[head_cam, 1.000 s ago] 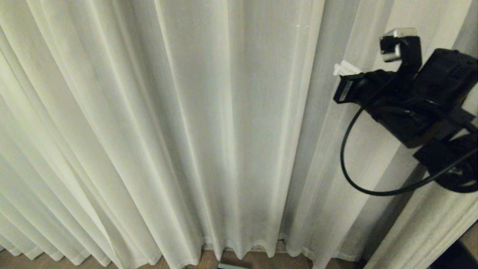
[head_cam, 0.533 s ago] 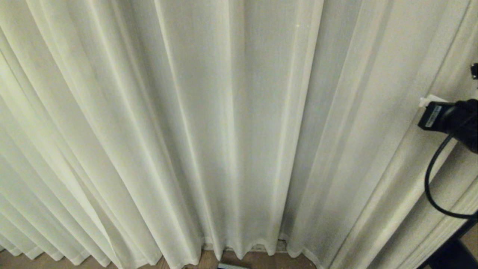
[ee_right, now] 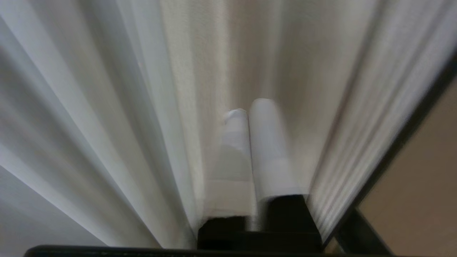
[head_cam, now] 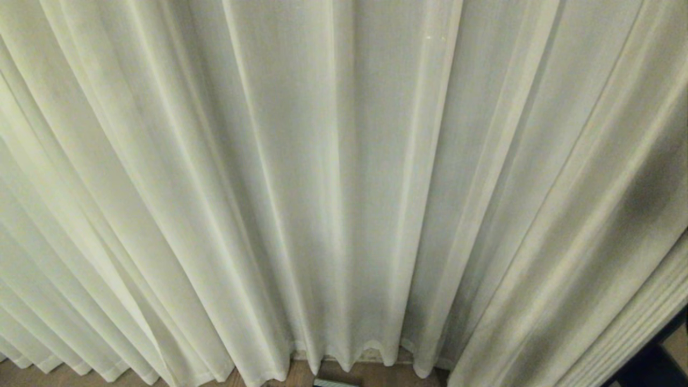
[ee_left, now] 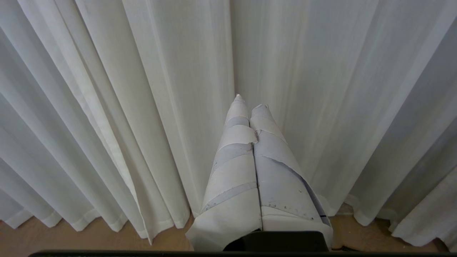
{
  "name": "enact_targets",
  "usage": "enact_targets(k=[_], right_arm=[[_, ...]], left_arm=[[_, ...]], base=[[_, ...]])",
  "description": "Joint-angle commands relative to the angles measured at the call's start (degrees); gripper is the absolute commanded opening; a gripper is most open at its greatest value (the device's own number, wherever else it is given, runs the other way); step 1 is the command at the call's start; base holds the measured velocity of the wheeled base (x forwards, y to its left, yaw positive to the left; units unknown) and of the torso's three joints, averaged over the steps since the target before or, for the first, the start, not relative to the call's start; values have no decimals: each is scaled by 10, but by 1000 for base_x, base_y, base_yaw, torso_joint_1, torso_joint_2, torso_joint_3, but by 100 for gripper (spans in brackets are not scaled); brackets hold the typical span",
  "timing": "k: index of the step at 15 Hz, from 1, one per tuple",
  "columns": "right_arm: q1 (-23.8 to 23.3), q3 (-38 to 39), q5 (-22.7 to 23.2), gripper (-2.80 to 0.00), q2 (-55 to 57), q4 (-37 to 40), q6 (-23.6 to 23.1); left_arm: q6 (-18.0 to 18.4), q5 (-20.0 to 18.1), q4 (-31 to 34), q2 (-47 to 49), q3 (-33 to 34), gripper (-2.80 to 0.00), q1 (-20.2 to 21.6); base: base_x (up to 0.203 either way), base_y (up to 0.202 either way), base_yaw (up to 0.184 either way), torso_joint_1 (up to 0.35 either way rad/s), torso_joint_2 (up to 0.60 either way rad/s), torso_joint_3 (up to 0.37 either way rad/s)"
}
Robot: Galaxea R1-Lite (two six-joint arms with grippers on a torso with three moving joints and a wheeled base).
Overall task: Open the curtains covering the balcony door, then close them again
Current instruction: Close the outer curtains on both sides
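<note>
1. Head view: curtains [head_cam: 333, 188] drawn across the whole frame, hems just above the floor [head_cam: 376, 376]. Neither arm visible. Balcony door fully hidden behind the cloth.
2. Left wrist view: left tool [ee_left: 248, 101] pressed together, empty, pointing at the pleats well above the hem, not touching.
3. Right wrist view: right tool [ee_right: 246, 110] blurred; tips close together, whether quite closed cannot be told; nothing seen between them. Dark frame edge [ee_right: 403, 142] alongside, only partly visible.
4. Likely light, soft, yielding cloth; best pinched at a panel's vertical edge fold.
</note>
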Motion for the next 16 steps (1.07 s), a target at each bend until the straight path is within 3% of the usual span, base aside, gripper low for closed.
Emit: enact_targets(k=[1,8,16], right_arm=[[-6,16,-1,0,-34,-2,9],[-35,-12,-5,0,-25,-6,16],[-63,-178,-2,0,110,-6,32]], left_arm=[[0,0,0,0,1,-280,0],[0,0,0,0,0,-280,0],[0,0,0,0,0,-280,0]], base=[[0,0,0,0,0,0],[0,0,0,0,0,0],[0,0,0,0,0,0]])
